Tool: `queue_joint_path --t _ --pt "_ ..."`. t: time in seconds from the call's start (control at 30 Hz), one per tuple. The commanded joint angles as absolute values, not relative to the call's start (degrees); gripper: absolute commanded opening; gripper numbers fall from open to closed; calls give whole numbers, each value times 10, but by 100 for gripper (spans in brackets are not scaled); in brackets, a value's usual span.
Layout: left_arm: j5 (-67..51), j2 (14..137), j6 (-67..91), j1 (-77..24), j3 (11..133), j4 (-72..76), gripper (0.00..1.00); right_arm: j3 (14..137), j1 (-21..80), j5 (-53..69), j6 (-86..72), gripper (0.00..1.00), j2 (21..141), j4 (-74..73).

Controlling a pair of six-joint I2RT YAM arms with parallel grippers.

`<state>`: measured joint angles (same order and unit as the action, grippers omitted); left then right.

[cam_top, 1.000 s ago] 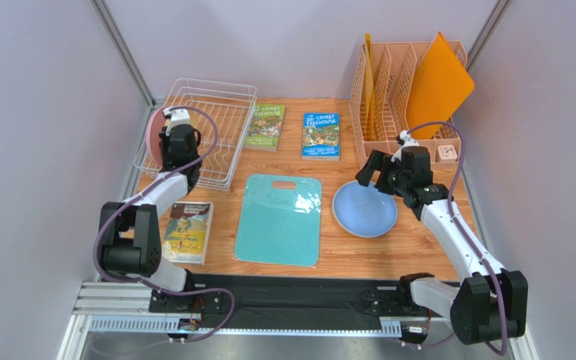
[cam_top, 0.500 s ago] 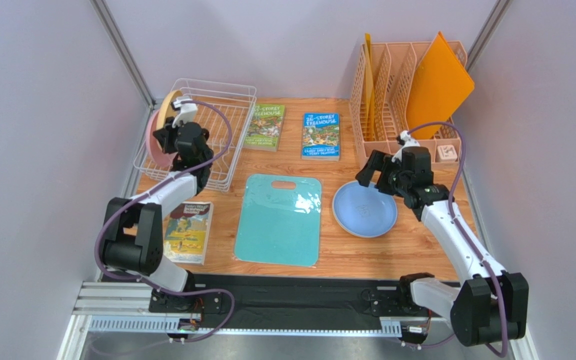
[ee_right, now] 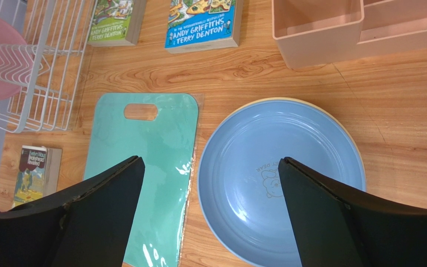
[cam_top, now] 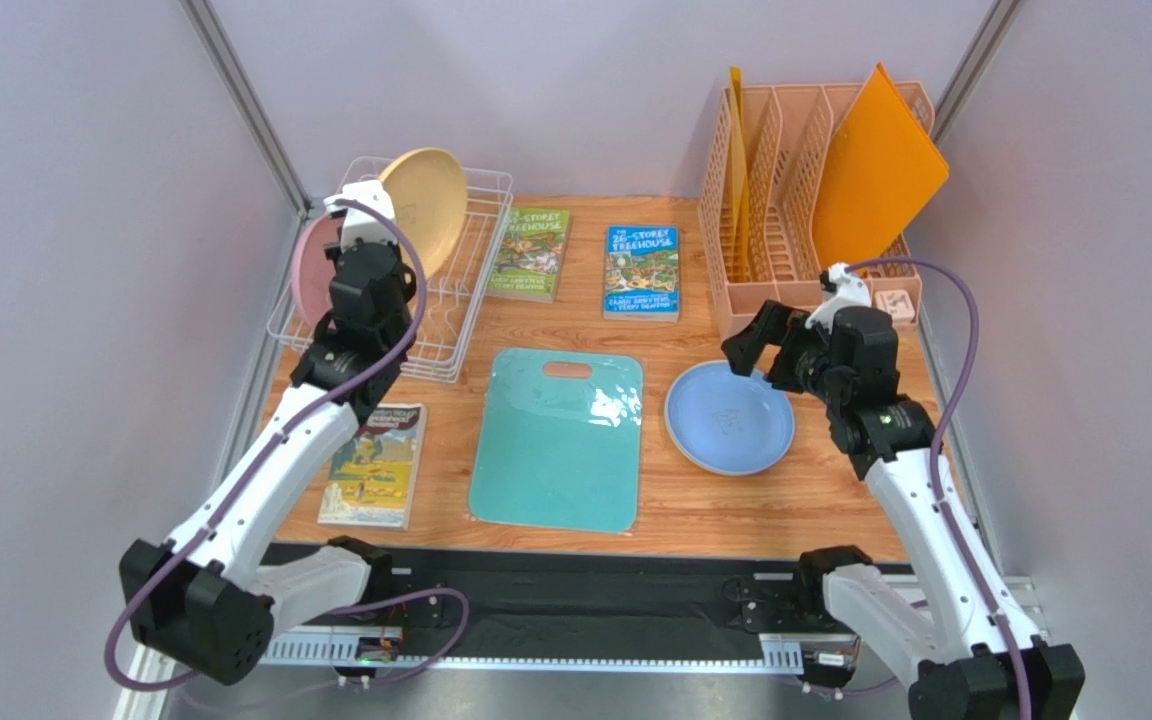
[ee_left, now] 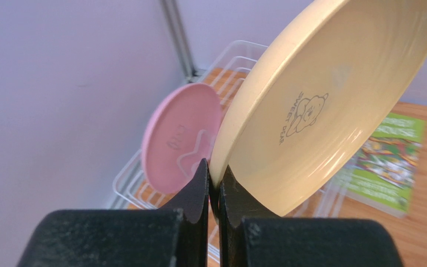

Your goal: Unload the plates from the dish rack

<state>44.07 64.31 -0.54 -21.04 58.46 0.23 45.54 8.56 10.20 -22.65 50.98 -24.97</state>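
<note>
My left gripper [ee_left: 214,178] is shut on the rim of a tan-yellow plate [ee_left: 321,111], held tilted on edge above the white wire dish rack [cam_top: 455,308]. A pink plate [cam_top: 301,273] stands upright in the rack's left end, just behind my left fingers [ee_left: 199,186]. A blue plate [ee_right: 280,178] lies flat on the table, with a thin tan edge showing round its far rim. My right gripper [ee_right: 210,162] hangs open above the blue plate's back edge, with nothing between its jaws.
A teal cutting board [cam_top: 558,438] lies left of the blue plate. Two books [cam_top: 531,252] [cam_top: 642,270] lie at the back and a third [cam_top: 376,462] at the front left. The peach slatted organizer [cam_top: 778,195] with orange boards [cam_top: 875,165] stands at the back right.
My left arm has lifted the tan-yellow plate up out of the rack and turned it to the right. My right arm has risen a little, still open.
</note>
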Motion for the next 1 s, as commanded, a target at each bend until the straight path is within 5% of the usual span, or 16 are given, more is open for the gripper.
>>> queue_joint_path --t 0.0,0.47,0.97 --pt "297 610 113 -223 602 -115 0 467 92 116 -232 98 483 -260" --pt "170 617 217 -295 553 -112 0 466 119 180 -242 98 447 -231" --pt "134 631 265 -387 535 -121 0 509 243 130 -221 98 624 -130"
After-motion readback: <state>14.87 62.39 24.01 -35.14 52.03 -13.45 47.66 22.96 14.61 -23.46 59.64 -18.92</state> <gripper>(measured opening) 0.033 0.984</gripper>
